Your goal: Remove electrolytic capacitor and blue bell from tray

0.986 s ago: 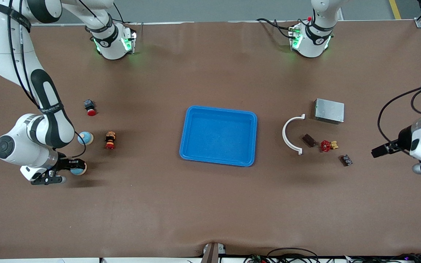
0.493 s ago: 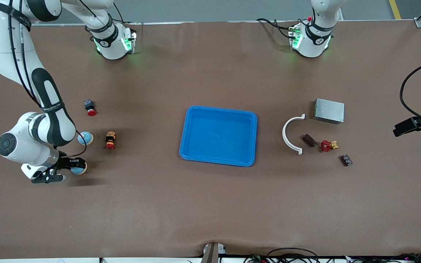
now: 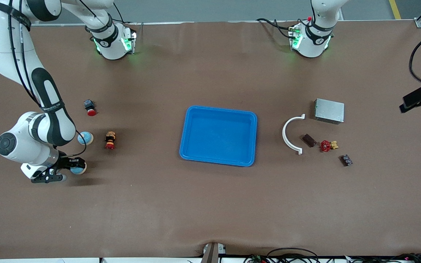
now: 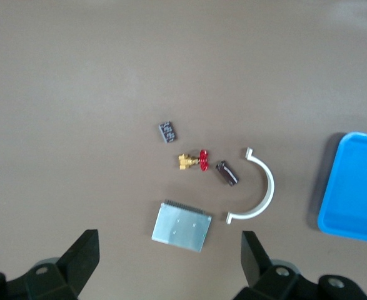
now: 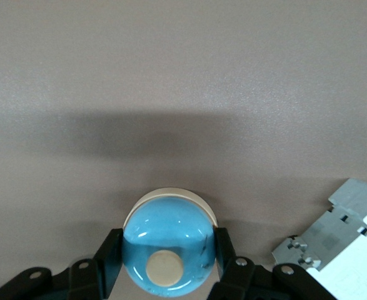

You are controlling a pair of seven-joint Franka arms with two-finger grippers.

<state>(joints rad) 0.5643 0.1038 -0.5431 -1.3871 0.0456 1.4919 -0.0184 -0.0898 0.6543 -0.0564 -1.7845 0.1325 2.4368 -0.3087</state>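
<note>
My two arms were glossy white with black joint bands and black cables looped along them. Green lights glowed on both bases. The right tool [image 3: 65, 166] had black fingers [image 5: 108, 253] on a bracket with round screw holes; the left tool [image 4: 169, 261] showed black, wedge-shaped fingers.

Robotics lab or test cell. 2 white arm bases [image 3: 113, 40] bolted along 1 edge of a wide surface [image 3: 210, 204] under a brown cover, green status lights on each. Loose cables [image 3: 291, 254] trail along the edge nearest the front camera. Grey floor with a yellow line [image 3: 395, 9] past 1 corner. Small industrial parts, among them a metal box [image 3: 329, 110], lie beside a blue tray [image 3: 186, 146].
</note>
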